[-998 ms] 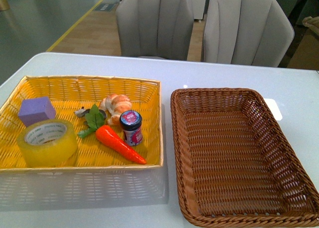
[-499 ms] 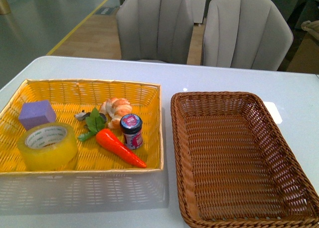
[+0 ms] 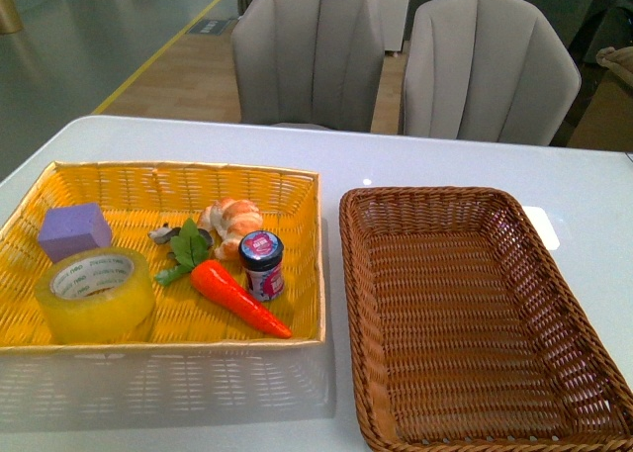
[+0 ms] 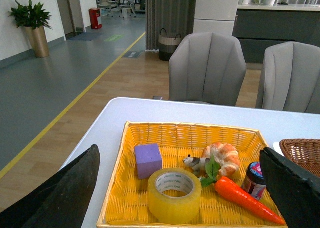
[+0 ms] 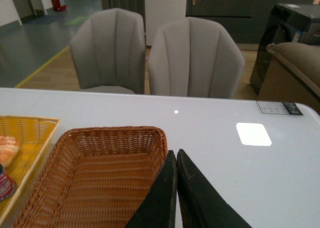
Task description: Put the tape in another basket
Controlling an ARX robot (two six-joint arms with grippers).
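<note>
One tape (image 3: 95, 296) sits in one yellow basket (image 3: 148, 181) beside one brown basket (image 3: 465, 314).

**Left pincer** (image 4: 178, 149): two fingers (image 4: 62, 193), matte black, plastic-looking. Broad wedges, wide at base, narrowing to blunt rounded tips. Outer edges gently curved. Surfaces plain, faint sheen along upper edge. Only tip sections in frame, at lower corners of left wrist view.

**Right pincer** (image 5: 176, 152): two fingers (image 5: 159, 200), same matte black. Long slim blades tapering to points, thin dark seam between them. Flat faces, dull grey highlights.
</note>
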